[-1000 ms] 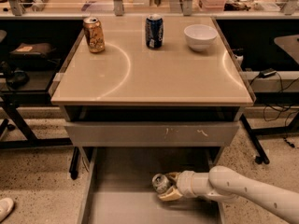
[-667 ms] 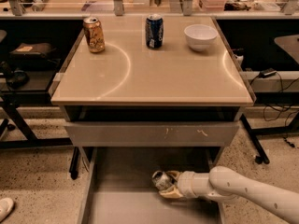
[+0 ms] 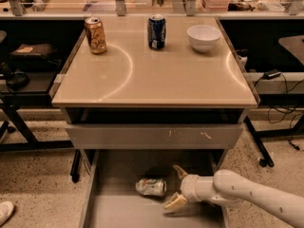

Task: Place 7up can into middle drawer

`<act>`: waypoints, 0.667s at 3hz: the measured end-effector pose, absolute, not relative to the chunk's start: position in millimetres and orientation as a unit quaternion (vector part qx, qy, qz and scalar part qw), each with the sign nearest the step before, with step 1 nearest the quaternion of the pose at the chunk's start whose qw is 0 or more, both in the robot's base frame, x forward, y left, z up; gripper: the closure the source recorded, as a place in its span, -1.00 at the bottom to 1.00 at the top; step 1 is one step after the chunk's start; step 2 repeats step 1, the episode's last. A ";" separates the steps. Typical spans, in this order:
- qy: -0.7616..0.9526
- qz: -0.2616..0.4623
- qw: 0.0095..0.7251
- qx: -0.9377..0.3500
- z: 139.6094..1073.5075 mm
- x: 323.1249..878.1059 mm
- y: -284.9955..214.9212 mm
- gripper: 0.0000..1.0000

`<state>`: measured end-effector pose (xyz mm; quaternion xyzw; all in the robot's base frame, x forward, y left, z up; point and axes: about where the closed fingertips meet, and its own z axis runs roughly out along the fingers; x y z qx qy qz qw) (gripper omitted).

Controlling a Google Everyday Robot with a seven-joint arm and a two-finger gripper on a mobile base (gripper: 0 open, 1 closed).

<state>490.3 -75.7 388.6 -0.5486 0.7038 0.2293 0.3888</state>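
The 7up can (image 3: 151,186), pale silver with green markings, lies on its side on the floor of the open middle drawer (image 3: 114,208), below the tabletop. My gripper (image 3: 175,186) is inside the drawer just right of the can, its two tan fingers spread open, one above and one below. The can is free of the fingers, a small gap apart. My white arm comes in from the lower right.
On the beige tabletop (image 3: 156,75) stand a golden-brown can (image 3: 95,35) at back left, a dark blue can (image 3: 156,32) at back middle and a white bowl (image 3: 203,37) at back right. A closed grey drawer front (image 3: 154,136) with scratches sits above the open drawer.
The gripper has opened and let go of the can, which now lies on the drawer floor a little to the left of the fingers.
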 end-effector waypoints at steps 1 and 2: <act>0.704 0.229 0.389 -0.549 388.6 490.3 -75.7 -1.00; 0.704 0.229 0.389 -0.549 388.6 490.3 -75.7 -1.00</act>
